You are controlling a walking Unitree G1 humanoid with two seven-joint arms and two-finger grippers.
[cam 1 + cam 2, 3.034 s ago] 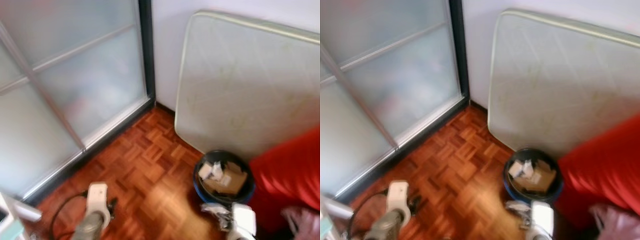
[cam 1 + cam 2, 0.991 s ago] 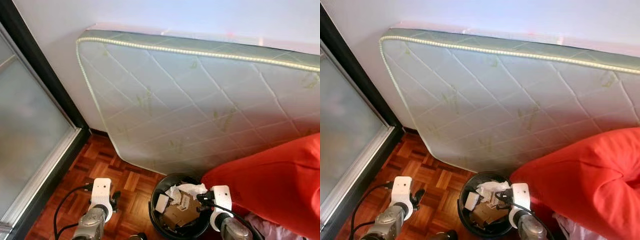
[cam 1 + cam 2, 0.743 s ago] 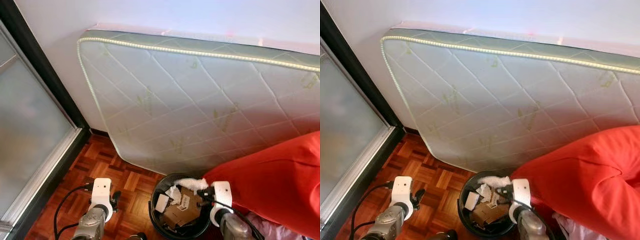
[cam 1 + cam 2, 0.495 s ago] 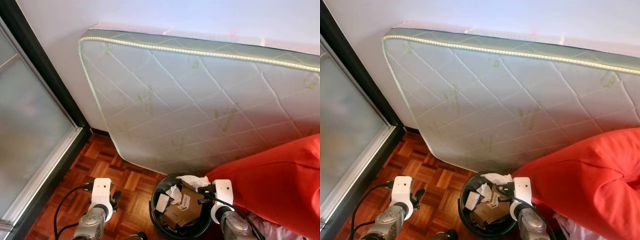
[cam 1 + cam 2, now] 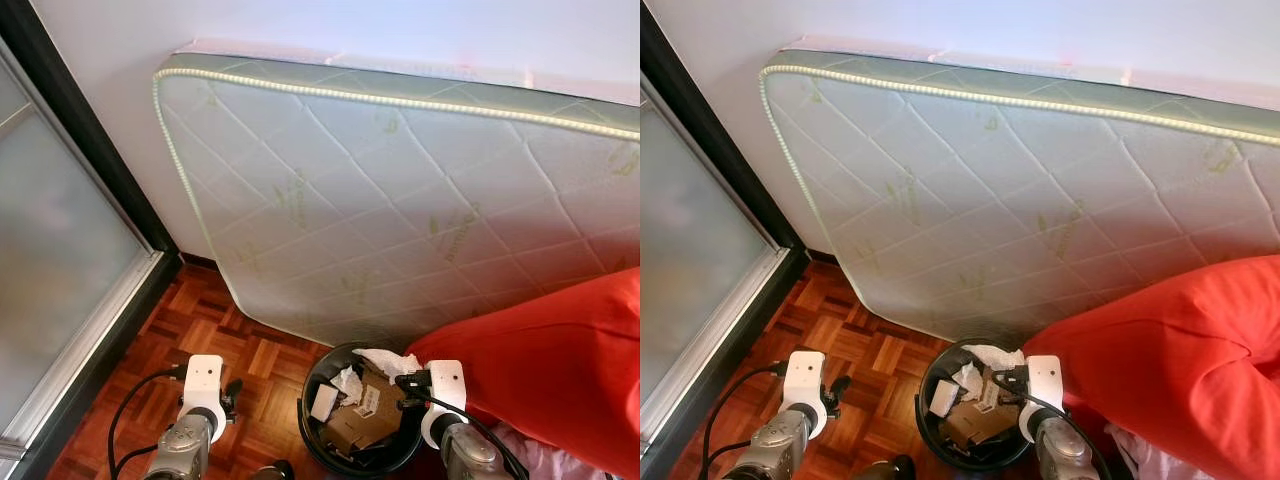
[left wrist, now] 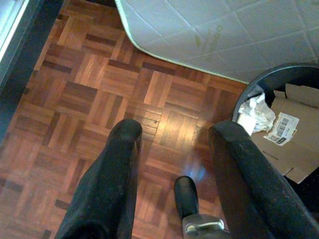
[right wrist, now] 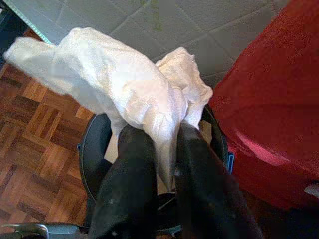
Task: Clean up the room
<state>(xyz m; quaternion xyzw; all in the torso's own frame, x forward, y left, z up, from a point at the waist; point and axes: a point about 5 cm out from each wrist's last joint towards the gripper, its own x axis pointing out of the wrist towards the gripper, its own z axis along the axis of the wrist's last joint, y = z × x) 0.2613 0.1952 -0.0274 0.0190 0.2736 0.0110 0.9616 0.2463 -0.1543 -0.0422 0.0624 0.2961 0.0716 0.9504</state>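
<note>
A black waste bin (image 5: 308, 415) stands on the parquet floor at the foot of a leaning mattress, holding cardboard and paper scraps. My right gripper (image 7: 162, 137) is shut on a crumpled white tissue (image 7: 124, 89) and hovers over the bin's right rim; the same tissue (image 5: 388, 363) shows beside the white wrist of that arm. My left gripper (image 6: 174, 132) is open with nothing between its fingers, held above the floor to the left of the bin (image 6: 279, 79).
A quilted white mattress (image 5: 400, 200) leans on the wall behind the bin. A red beanbag (image 5: 560, 370) presses against the bin's right side. A frosted sliding door (image 5: 50, 270) with a dark frame runs along the left. Bare parquet (image 5: 215, 330) lies between door and bin.
The camera swung right from the door toward the mattress, and the bin now lies below me. My right gripper with the tissue moved level over the bin's rim.
</note>
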